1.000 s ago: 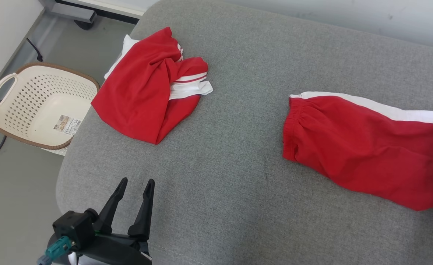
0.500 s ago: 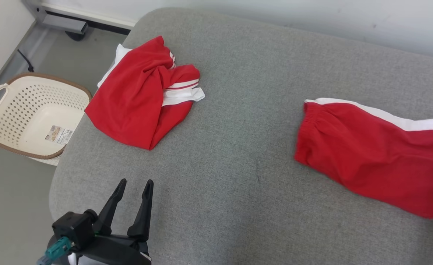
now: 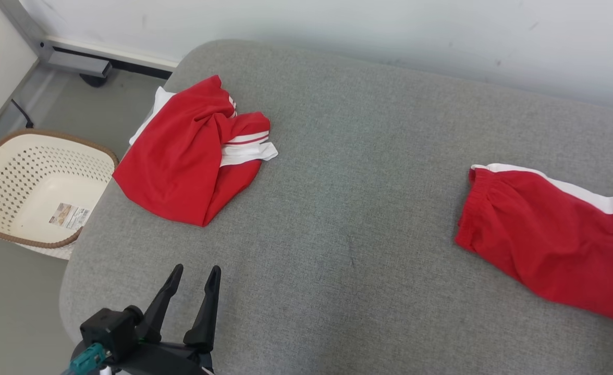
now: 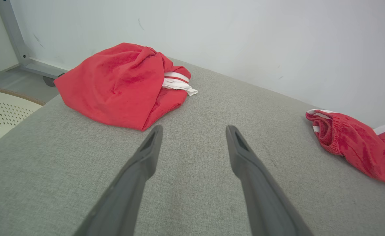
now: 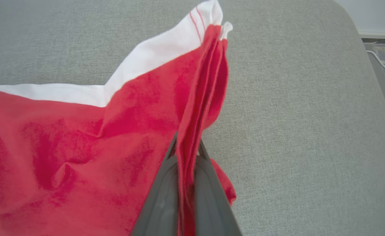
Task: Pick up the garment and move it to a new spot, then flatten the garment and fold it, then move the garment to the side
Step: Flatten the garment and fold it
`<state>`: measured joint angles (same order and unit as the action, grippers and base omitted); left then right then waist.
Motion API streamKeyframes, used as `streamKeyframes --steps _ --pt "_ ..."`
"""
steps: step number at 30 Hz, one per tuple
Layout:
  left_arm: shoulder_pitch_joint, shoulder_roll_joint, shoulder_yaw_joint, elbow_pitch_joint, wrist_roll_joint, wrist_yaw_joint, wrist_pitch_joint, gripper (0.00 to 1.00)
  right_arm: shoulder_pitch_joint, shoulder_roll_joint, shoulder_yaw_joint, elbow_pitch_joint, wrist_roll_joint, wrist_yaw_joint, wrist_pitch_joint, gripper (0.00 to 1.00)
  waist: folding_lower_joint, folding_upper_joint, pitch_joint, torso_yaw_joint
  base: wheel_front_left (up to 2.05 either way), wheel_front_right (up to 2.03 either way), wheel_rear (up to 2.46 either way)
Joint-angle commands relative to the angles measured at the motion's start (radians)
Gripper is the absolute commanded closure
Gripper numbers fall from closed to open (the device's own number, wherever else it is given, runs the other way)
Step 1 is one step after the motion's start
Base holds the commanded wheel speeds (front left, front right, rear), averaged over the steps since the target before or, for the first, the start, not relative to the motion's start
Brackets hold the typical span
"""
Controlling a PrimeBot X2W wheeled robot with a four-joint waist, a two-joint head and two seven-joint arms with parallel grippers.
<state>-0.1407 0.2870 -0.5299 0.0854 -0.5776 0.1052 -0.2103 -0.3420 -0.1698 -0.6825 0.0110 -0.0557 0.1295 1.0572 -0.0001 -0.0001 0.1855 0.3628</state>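
Red shorts with a white side stripe (image 3: 546, 245) lie spread on the right of the grey cushion (image 3: 364, 156), elastic waistband facing left. In the right wrist view my right gripper (image 5: 187, 144) is shut on a bunched fold of these shorts (image 5: 81, 137), lifting that edge off the fabric. My left gripper (image 3: 196, 269) stands open over the cushion's near left part, nothing between its fingers (image 4: 146, 154). From the left wrist view the shorts (image 4: 353, 147) lie far right of the left gripper (image 4: 194, 128).
A second red-and-white garment (image 3: 181, 166) lies crumpled at the cushion's far left, ahead of my left gripper (image 4: 120, 82). A cream perforated laundry basket (image 3: 51, 136) stands on the floor beside the left edge. A white wall runs behind the cushion.
The head camera has tilted up, shifting the whole picture. The shorts have been drawn rightward, away from the crumpled garment. My left gripper has stayed open in place.
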Motion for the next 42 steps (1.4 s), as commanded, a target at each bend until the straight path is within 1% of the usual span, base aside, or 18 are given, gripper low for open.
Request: streamKeyframes --steps 1,7,9,18,29,35,36,37,42 --pt "0.011 0.008 0.0 0.002 -0.004 0.002 0.001 0.0 -0.014 0.007 0.016 -0.008 0.016 0.003 0.006 1.0 0.0001 0.0001 -0.014 -0.008 0.0 0.0 0.0" --pt "0.008 0.008 -0.01 0.0 -0.007 -0.001 0.008 0.0 -0.041 0.036 0.111 0.0 0.037 0.003 0.021 1.0 0.0001 0.0001 -0.037 -0.003 0.0 0.0 0.0" --pt "0.008 0.008 -0.012 0.0 -0.007 -0.002 0.01 0.0 -0.047 0.039 0.129 0.004 0.039 0.003 0.022 1.0 0.0001 0.0001 -0.04 0.0 0.0 0.0 0.0" --pt "0.019 -0.001 -0.027 0.004 -0.012 -0.001 0.01 0.0 -0.098 0.069 0.263 0.079 0.058 0.003 0.029 1.0 0.0001 0.0001 -0.068 0.054 0.0 0.0 0.0" --pt "0.014 -0.019 -0.045 0.015 -0.016 -0.005 0.001 0.0 -0.139 0.078 0.339 0.183 0.063 0.003 0.002 1.0 0.0001 0.0001 -0.069 0.108 0.0 0.0 0.0" --pt "0.008 -0.026 -0.052 0.024 -0.019 -0.006 -0.001 0.0 -0.157 0.079 0.353 0.231 0.056 0.003 -0.012 1.0 0.0001 0.0001 -0.068 0.128 0.0 0.0 0.0" --pt "0.007 -0.027 -0.052 0.026 -0.02 -0.006 -0.002 0.0 -0.16 0.078 0.354 0.235 0.06 0.003 -0.017 0.85 0.0001 0.0001 -0.068 0.13 0.0 0.0 0.0" --pt "0.006 -0.027 -0.053 0.027 -0.021 -0.006 -0.003 0.0 -0.163 0.076 0.352 0.239 0.066 0.003 -0.023 0.0 0.0001 0.0001 -0.068 0.131 0.0 0.0 0.0" --pt "0.007 -0.025 -0.047 0.031 -0.023 -0.001 -0.01 0.0 -0.176 0.057 0.357 0.243 0.101 0.003 -0.057 0.0 0.0001 0.0001 -0.07 0.126 0.0 0.0 0.0"
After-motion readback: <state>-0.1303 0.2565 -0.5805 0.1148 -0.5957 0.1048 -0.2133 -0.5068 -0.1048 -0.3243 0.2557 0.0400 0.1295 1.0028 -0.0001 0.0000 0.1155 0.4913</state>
